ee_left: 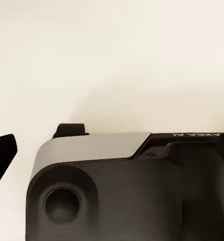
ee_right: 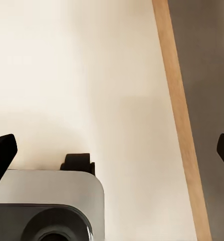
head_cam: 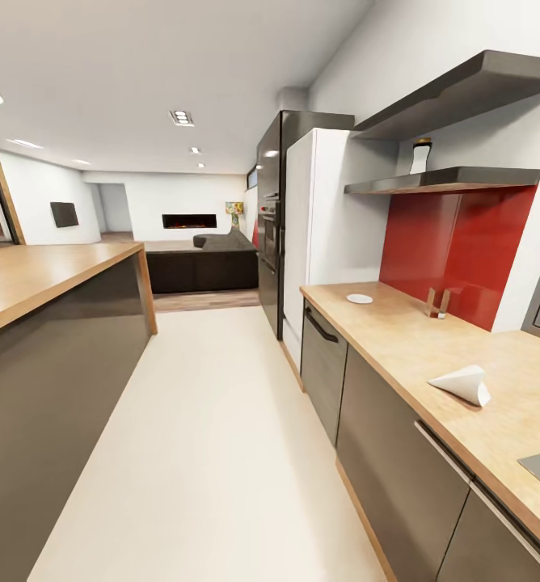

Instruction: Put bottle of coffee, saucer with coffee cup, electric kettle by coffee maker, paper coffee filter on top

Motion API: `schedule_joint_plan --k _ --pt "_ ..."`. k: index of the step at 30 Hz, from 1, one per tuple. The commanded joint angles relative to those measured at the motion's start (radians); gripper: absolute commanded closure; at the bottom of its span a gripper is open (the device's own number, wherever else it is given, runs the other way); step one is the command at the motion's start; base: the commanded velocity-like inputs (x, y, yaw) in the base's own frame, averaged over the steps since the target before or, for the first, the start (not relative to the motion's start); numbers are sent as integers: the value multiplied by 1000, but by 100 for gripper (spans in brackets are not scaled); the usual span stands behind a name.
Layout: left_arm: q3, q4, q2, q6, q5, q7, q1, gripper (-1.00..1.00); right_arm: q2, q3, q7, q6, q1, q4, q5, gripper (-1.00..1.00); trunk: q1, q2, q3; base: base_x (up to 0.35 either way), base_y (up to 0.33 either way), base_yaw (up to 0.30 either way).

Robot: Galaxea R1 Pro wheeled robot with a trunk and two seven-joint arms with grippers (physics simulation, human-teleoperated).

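Two wide-parted right gripper (ee_right: 112,150) fingertips (ee_right: 2,150) over pale floor (ee_right: 92,75), left gripper's state impossible to tell; paper coffee filter (head_cam: 464,384) and saucer (head_cam: 359,298) on countertop (head_cam: 399,323), bottle of coffee (head_cam: 420,155) on shelf (head_cam: 448,179)

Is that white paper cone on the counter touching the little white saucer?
Apart. The head view shows bare counter between the paper cone and the saucer.

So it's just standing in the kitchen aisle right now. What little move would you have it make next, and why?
Probably roll forward along the counter toward the lower shelf. The bottle stands up there, far ahead, while the paper filter and saucer lie on the countertop. Both wrist views look down at bare floor, with the right gripper open and holding nothing, so nothing is within reach yet.
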State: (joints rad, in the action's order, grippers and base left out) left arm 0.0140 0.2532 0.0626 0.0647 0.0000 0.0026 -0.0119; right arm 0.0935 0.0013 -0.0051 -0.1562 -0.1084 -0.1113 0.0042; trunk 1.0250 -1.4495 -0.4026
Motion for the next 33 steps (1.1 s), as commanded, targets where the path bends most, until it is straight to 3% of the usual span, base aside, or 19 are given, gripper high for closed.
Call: schedule_joint_plan --k 1,14,24,25,27,28,29,32,33 --pt "1 1 0 1 0 0 0 -100 0 0 0 -3 -1 1 0 -100 0 0 -1 0 0 -1" --pt "1 1 0 1 0 0 0 -100 0 3 3 -3 -1 -4 1 -100 0 0 -1 0 0 0" --pt "1 1 0 1 0 0 0 -100 -45 10 7 -2 -1 -157 -1 -100 0 0 -1 0 0 0" --pt "1 1 0 1 0 1 0 -100 -52 22 8 2 -2 -440 -2 -100 0 0 -1 0 0 0" --pt "1 1 0 1 0 1 0 -100 -52 25 19 20 -2 -623 -3 -100 0 0 -1 0 0 0" --pt "1 1 0 1 0 1 0 -100 -52 30 23 33 -1 -667 -3 -100 0 0 -1 0 0 0" --pt "1 1 0 1 0 1 0 -100 -52 50 29 78 -2 -756 -3 -100 0 0 -1 0 0 0" --pt "1 1 0 1 0 1 0 -100 -49 100 34 197 -2 -902 -3 -100 0 0 -1 0 0 0" --pt "1 1 0 1 0 1 0 -100 -48 127 35 279 -2 -1002 -2 -100 0 0 -1 0 0 0"
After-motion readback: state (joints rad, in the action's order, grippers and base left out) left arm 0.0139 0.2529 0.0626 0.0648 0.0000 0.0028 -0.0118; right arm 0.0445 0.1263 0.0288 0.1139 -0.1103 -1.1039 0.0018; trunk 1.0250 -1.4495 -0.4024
